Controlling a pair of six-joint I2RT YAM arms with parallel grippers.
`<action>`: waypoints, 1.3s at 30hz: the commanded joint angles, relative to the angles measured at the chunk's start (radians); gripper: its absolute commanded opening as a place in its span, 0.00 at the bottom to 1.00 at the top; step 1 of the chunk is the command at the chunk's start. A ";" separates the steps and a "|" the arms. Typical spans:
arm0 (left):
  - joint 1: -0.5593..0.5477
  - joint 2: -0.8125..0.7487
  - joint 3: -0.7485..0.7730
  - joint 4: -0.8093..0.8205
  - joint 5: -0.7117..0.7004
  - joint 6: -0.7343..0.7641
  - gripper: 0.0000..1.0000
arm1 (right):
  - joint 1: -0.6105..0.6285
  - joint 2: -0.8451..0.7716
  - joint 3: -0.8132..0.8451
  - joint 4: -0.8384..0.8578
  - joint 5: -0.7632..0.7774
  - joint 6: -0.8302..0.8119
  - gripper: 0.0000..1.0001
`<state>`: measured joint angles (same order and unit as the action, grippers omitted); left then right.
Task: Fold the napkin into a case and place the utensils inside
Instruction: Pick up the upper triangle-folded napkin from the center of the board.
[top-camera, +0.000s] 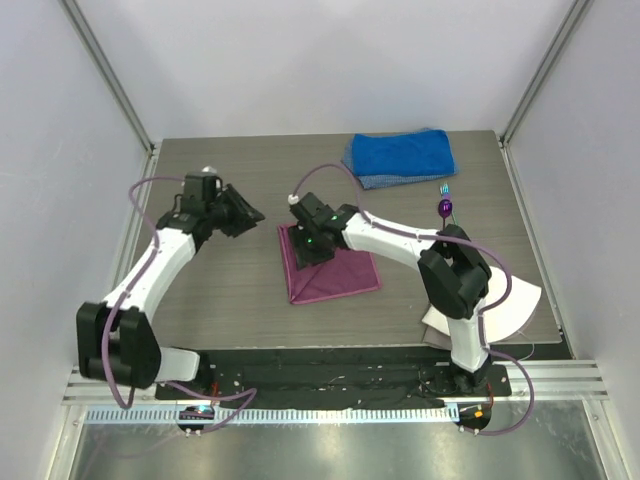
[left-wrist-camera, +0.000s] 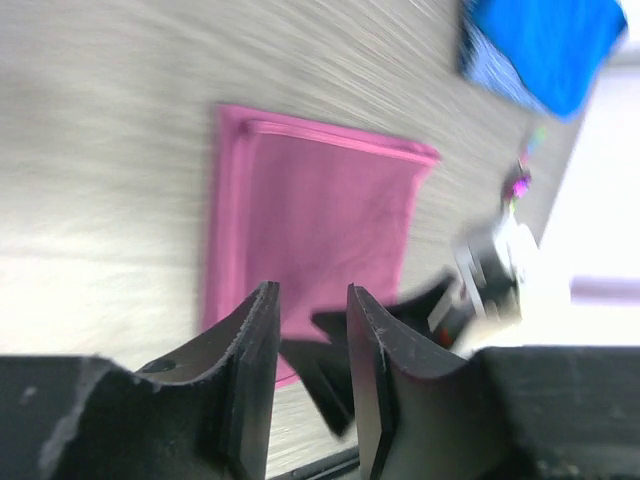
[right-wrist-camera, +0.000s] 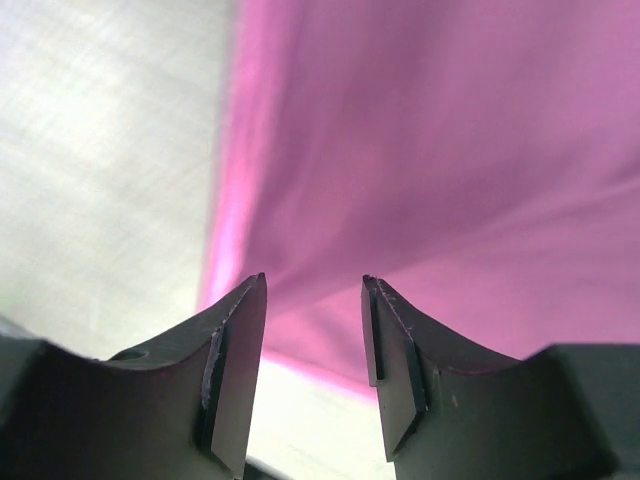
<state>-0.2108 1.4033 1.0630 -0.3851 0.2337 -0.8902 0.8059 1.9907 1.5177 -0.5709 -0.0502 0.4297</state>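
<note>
My right gripper stands with jaws apart and empty, low over the napkin mid-table; my left gripper gapes empty too, off its left side; beyond, right, lie the spoon and fork; the blue towel sits farthest.

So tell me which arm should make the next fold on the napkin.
Right, probably. The right gripper hangs open over the edge of the napkin, with cloth filling its wrist view. The left gripper, also open, sits off to the side above the table.
</note>
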 joint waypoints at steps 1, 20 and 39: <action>0.123 -0.168 -0.124 -0.142 -0.037 -0.027 0.36 | 0.113 -0.069 0.035 -0.063 0.105 0.064 0.48; 0.246 -0.368 -0.233 -0.192 0.070 0.079 0.35 | 0.231 0.071 0.153 -0.138 0.185 0.139 0.43; 0.266 -0.368 -0.222 -0.195 0.055 0.105 0.34 | 0.257 0.134 0.133 -0.104 0.191 0.135 0.43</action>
<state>0.0402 1.0534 0.8276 -0.5819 0.2806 -0.8101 1.0538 2.1178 1.6436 -0.7048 0.1093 0.5556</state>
